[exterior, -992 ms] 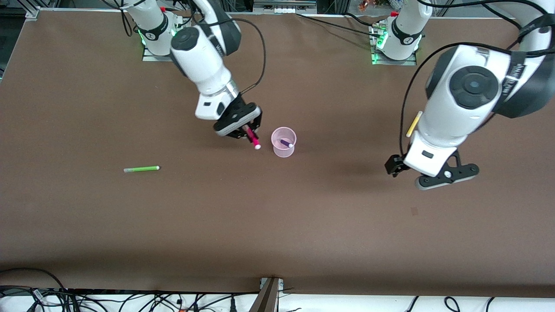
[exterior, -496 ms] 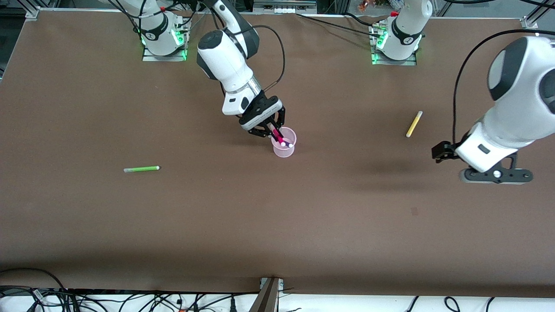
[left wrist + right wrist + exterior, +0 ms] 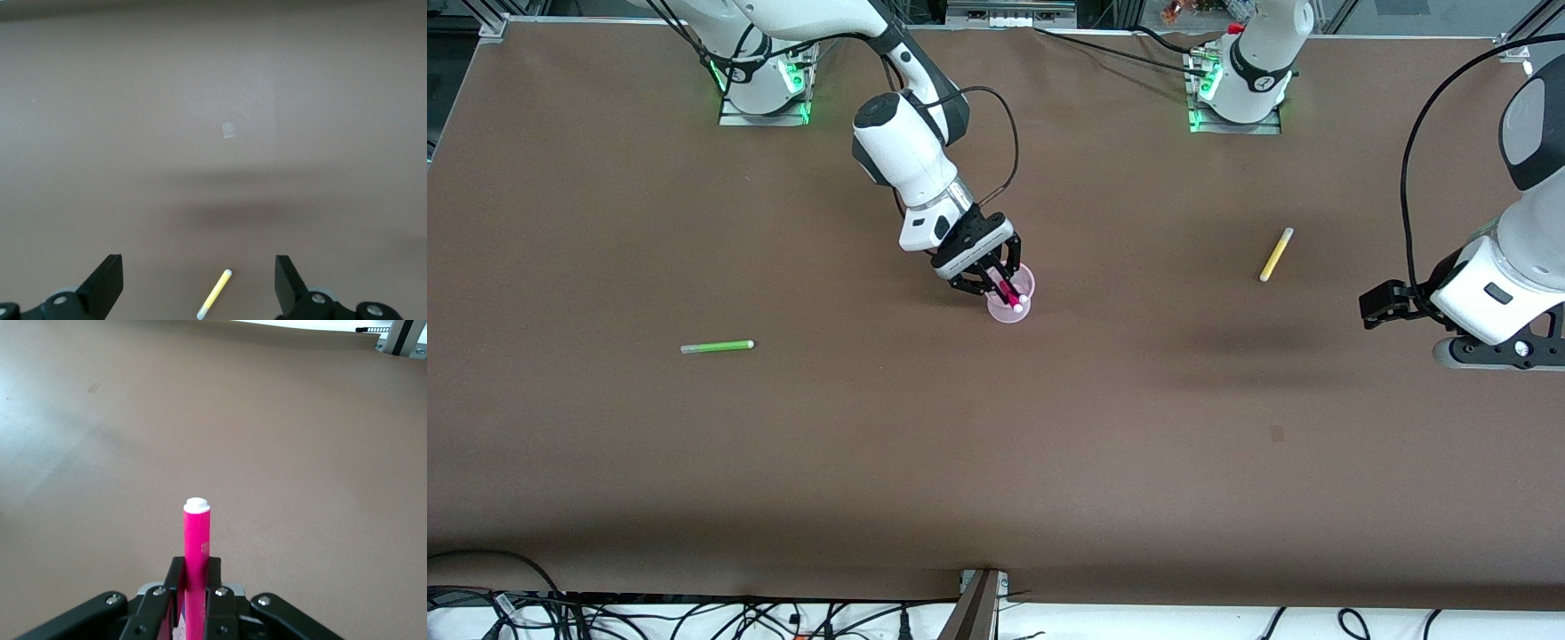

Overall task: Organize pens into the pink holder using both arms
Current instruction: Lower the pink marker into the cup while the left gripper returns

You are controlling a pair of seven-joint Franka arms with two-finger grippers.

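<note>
My right hand (image 3: 999, 286) is clamped on the pink pen (image 3: 1007, 292), over the holder (image 3: 1010, 308). My left hand (image 3: 199, 287) waits, fingers apart, above the worktop (image 3: 996, 444) near the yellow pen (image 3: 1275, 254). The green pen (image 3: 717, 347) lies toward the right arm's end.

The holder (image 3: 1015, 312) stands on the table (image 3: 996, 462) in the upper middle of the frame, between the two arms' bases and nearer the camera than both. The right gripper (image 3: 996, 284) sits directly over it, and the held pen (image 3: 1009, 295) between its fingers points down into the holder's mouth. A second pen (image 3: 717, 346) lies flat toward the right arm's end, slightly lower in the frame than the holder. A third pen (image 3: 1275, 254) lies toward the left arm's end, slightly higher in the frame. The left gripper (image 3: 1498, 354) hangs over the table at that end's frame edge, at mid-height.
</note>
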